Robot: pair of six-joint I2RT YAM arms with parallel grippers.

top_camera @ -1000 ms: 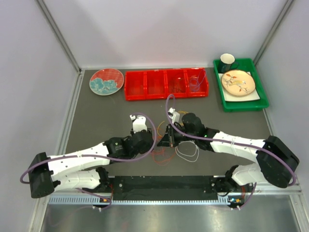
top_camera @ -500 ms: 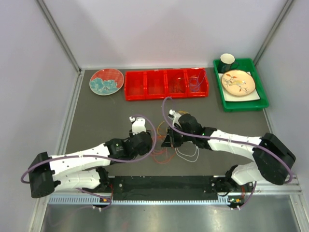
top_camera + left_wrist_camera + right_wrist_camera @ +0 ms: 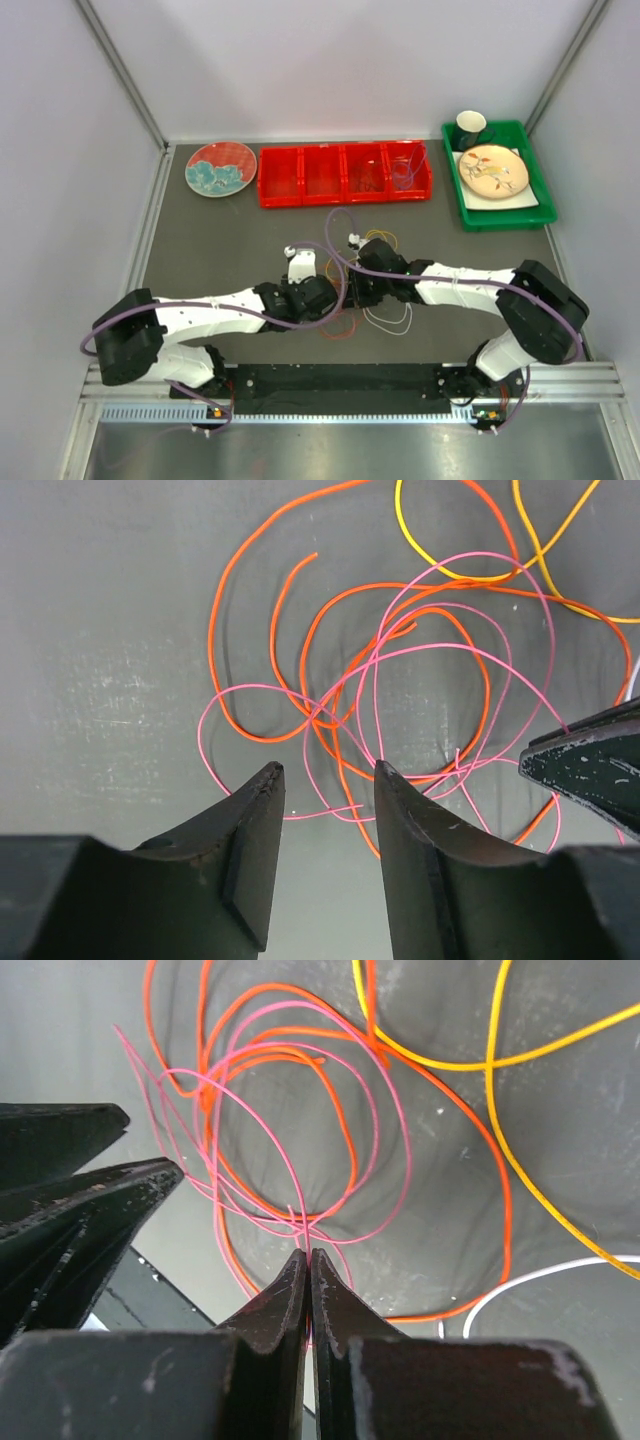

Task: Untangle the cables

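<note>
The cables [image 3: 340, 327] lie tangled on the grey table between my two grippers. In the left wrist view, orange loops [image 3: 300, 630] and a pink cable [image 3: 440, 650] cross each other, with a yellow cable [image 3: 470, 575] at the top right. My left gripper [image 3: 328, 772] is open just above the tangle's near edge, with nothing between its fingers. My right gripper [image 3: 308, 1253] is shut on the pink cable [image 3: 300, 1180], which runs in between its tips. A white cable [image 3: 540, 1275] loops at the right.
A red divided bin [image 3: 345, 176] stands at the back, with a thin cable in its right compartment. A patterned plate [image 3: 221, 168] lies left of it. A green tray [image 3: 505, 217] with a plate and a cup sits at the back right. A black rail [image 3: 340, 378] runs along the near edge.
The left arm has lowered its gripper toward the tangle. The right gripper has come down toward it and stayed shut.
</note>
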